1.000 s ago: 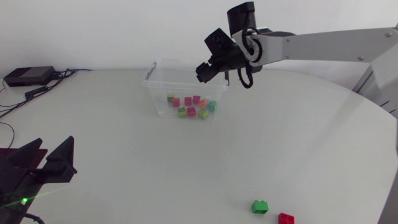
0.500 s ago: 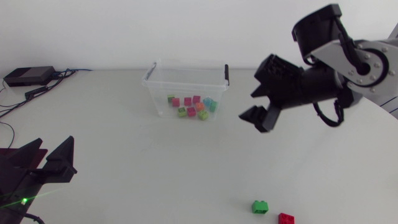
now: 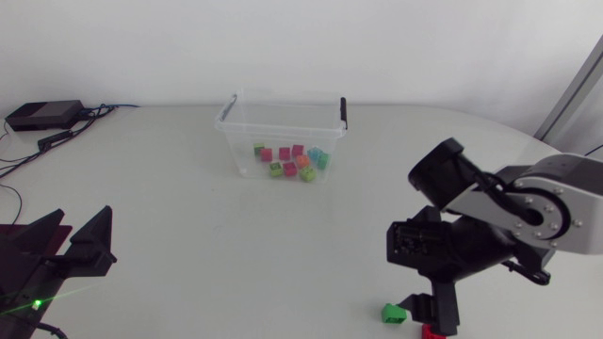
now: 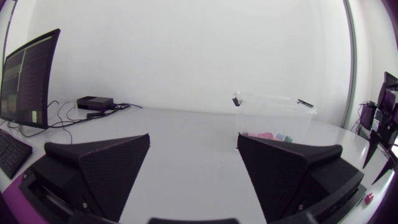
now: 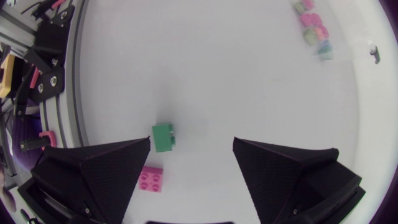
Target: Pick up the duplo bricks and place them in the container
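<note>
Risk: the right tool (image 5: 192, 142), spread open above the bench (image 3: 188, 207), may clip the red brick (image 5: 151, 179) while closing on the green brick (image 5: 163, 137) just beside it, well apart from the container (image 3: 233, 132).

Seen from above, the red brick (image 3: 432, 330) showed only as a sliver. My right jaws covered most of it and the lower edge cut off the rest. My left jaws ran off the lower corner there. From my left wrist, the bricks (image 4: 264, 134) in the container (image 4: 273, 112) were too small to count. From my right wrist they were a blur, and the container's walls barely showed.
</note>
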Motion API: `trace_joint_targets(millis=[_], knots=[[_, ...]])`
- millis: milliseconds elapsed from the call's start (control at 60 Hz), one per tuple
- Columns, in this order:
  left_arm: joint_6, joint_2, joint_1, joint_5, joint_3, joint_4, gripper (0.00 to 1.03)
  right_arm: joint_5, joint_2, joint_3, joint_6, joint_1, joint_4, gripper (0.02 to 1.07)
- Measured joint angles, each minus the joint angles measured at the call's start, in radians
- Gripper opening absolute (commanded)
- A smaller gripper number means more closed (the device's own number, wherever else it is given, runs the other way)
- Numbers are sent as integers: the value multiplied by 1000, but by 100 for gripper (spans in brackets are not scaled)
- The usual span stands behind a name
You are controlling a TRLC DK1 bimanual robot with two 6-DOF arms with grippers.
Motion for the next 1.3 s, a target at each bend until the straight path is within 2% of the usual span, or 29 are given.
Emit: trace_joint_targets(millis=[167, 317, 450, 467, 533, 567, 683, 817, 917, 1017, 1200, 1300], knots=[[0, 0, 0, 0, 0, 0, 98, 27, 52, -68, 23, 66, 16, 98], [0, 0, 0, 0, 0, 0, 98, 42, 114, -121, 28, 69, 132, 92], [0, 0, 0, 0, 0, 0, 98, 48, 160, -144, 35, 89, 211, 71], [0, 0, 0, 0, 0, 0, 98, 49, 164, -146, 36, 90, 216, 66], [0, 0, 0, 0, 0, 0, 98, 50, 185, -161, 43, 91, 240, 32], [0, 0, 0, 0, 0, 0, 98, 48, 186, -165, 43, 91, 242, 27], [0, 0, 0, 0, 0, 0, 98, 53, 176, -166, 42, 90, 229, 21], [0, 0, 0, 0, 0, 0, 98, 53, 116, -115, 42, 71, 127, 21], [0, 0, 0, 0, 0, 0, 98, 49, 80, -3, 42, 40, 93, 21], [0, 0, 0, 0, 0, 0, 98, 18, 84, 180, 43, -22, 95, 21], [0, 0, 0, 0, 0, 0, 98, -39, 185, 385, 118, -84, 218, 21], [0, 0, 0, 0, 0, 0, 98, -57, 280, 468, 202, -98, 366, 23]])
